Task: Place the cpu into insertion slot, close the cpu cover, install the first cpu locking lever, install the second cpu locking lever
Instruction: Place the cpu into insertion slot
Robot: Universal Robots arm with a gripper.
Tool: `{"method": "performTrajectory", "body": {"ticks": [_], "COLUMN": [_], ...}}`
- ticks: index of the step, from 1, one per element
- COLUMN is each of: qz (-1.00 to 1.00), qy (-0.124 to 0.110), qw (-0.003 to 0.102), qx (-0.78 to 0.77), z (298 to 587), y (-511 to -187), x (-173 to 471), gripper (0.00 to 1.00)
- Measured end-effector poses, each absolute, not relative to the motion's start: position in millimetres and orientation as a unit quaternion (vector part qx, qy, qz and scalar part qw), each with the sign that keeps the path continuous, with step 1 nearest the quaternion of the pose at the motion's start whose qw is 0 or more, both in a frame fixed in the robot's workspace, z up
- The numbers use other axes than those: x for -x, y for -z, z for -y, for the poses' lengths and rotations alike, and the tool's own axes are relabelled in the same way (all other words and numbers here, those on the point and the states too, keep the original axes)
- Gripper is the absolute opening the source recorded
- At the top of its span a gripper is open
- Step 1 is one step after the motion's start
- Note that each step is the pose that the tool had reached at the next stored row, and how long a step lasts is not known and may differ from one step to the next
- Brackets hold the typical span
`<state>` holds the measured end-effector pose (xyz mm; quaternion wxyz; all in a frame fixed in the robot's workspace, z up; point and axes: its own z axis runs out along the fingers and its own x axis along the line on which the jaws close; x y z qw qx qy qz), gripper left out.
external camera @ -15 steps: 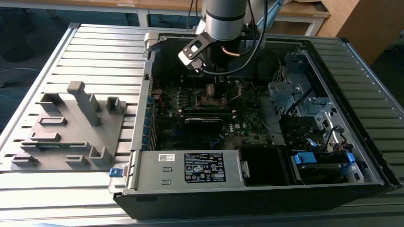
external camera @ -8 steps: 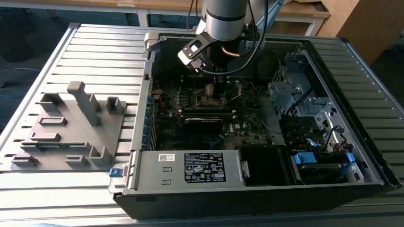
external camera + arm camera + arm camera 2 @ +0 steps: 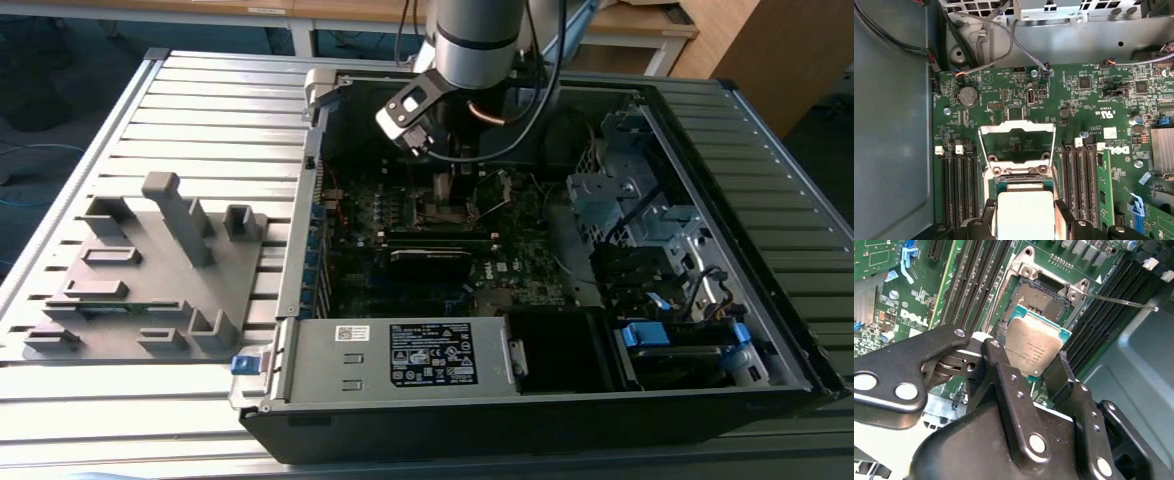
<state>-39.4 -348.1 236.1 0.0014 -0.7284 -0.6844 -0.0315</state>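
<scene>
Right, my gripper [image 3: 1028,354] has its two fingers clamped on opposite edges of the cpu [image 3: 1036,342], its silver top facing the camera in both wrist views. The chip hangs just over the insertion slot [image 3: 1040,299], mid-motherboard [image 3: 1004,95] between two banks of memory slots [image 3: 959,185]; I cannot tell whether they touch. The cpu cover [image 3: 1016,136] stands swung open on the slot's side away from the gripper. In the exterior view the arm [image 3: 474,40] reaches down into the open computer case [image 3: 787,330].

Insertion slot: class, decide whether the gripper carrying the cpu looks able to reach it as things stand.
Probably yes. The cpu cover stands open, the insertion slot lies exposed, and the gripper holds the cpu close above it, nothing between.
</scene>
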Motion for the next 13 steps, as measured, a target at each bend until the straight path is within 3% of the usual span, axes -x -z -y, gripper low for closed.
{"method": "performTrajectory", "body": {"ticks": [13], "qz": [0.684], "qy": [0.032], "qw": [0.001], "qx": [0.728], "z": [348.0], "y": [-228.7], "x": [39.6], "gripper": [0.54]}}
